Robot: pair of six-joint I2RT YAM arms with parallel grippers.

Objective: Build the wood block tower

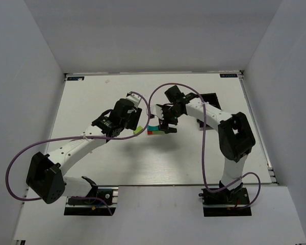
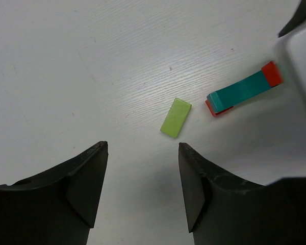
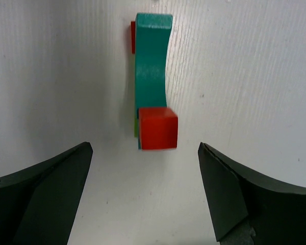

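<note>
L pincer [image 2: 141, 148]: jaws apart, nothing btwn them; only the tips show, rest cut off by frame edge. Lime green block [image 2: 176, 118] lies flat on table [image 2: 66, 61] just ahead of it, slightly right, touching nothing. Further right is the wood block tower [image 2: 242, 89], its right end covered by R arm [image 2: 301, 61]. On R wrist cam the far red block [image 3: 133, 37] is mostly hidden behind the teal arch [image 3: 152, 66]. Red cube [image 3: 158, 127] sits at the arch's near end; on top or under, I can't tell. R pincer [image 3: 145, 149] is released, wide, tower just ahead, no contact. Black bin [image 1: 210, 97] is beyond R arm, half hidden. On top cam the blocks are small but visible.
</note>
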